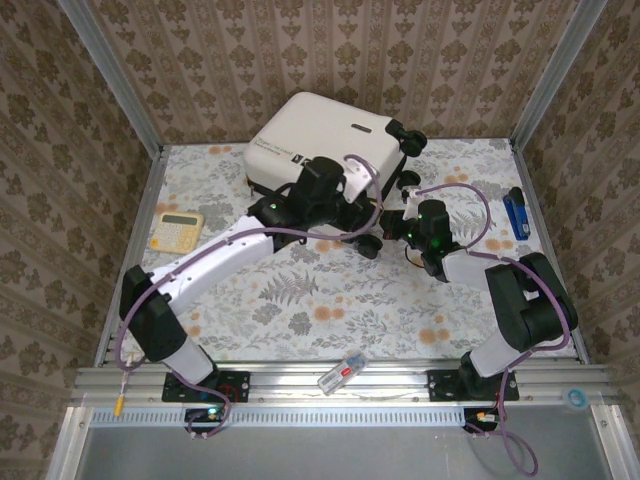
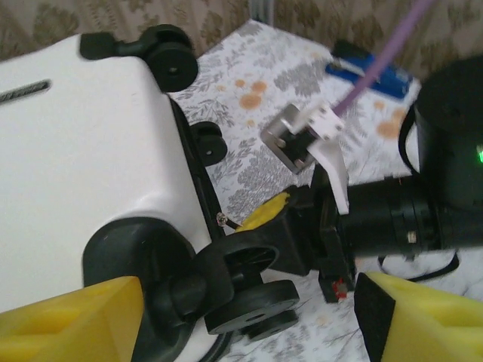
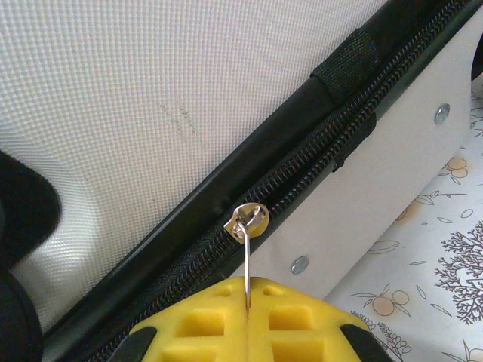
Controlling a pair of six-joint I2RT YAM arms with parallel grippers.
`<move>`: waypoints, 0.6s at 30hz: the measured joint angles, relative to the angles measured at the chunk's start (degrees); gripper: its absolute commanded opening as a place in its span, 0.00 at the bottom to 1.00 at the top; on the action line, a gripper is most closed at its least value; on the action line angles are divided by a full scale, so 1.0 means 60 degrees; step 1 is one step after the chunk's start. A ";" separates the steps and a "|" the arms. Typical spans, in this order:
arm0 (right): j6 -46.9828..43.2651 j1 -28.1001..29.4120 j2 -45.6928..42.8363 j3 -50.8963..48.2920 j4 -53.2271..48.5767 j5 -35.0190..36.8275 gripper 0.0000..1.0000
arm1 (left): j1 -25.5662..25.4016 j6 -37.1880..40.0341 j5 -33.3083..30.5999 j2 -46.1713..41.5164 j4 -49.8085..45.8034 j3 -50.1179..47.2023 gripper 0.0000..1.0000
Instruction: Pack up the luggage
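The luggage point(image 1: 315, 135), a closed white hard-shell suitcase, lies at the back middle of the table with its black caster wheels to the right. My left gripper point(image 1: 365, 228) is at its near right corner. In the left wrist view it point(image 2: 245, 324) stands open, its yellow fingers point(image 2: 68, 320) wide on either side of a black caster wheel point(image 2: 253, 298) without touching it. My right gripper point(image 3: 247, 309) is shut on the thin metal zipper pull point(image 3: 247, 260), which hangs from the silver slider point(image 3: 249, 219) on the black zipper point(image 3: 317, 151) along the luggage's edge.
A cream calculator point(image 1: 176, 231) lies at the table's left side. A blue stapler point(image 1: 516, 213) lies near the right edge. A small clear and red item point(image 1: 342, 372) rests on the front rail. Patterned walls and metal posts close in the table.
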 measured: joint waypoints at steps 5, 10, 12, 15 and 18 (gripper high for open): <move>-0.0018 0.0000 0.0000 0.0044 -0.0102 -0.0025 0.00 | -0.0036 0.2393 -0.0222 0.0623 -0.0736 0.0138 0.86; -0.0036 0.0000 -0.0004 0.0044 -0.0117 -0.0025 0.00 | 0.0335 0.4054 -0.0029 0.0878 -0.0900 0.0127 0.87; -0.0036 0.0000 -0.0004 0.0044 -0.0117 -0.0025 0.00 | 0.0452 0.4561 -0.0007 0.0878 -0.0765 0.0102 0.87; -0.0040 -0.0011 -0.0004 0.0044 -0.0120 -0.0029 0.00 | 0.0528 0.5206 -0.0087 0.0878 -0.0390 -0.0098 0.86; -0.0044 -0.0011 -0.0004 0.0044 -0.0120 -0.0033 0.00 | 0.0528 0.5705 -0.0113 0.0896 -0.0219 -0.0189 0.86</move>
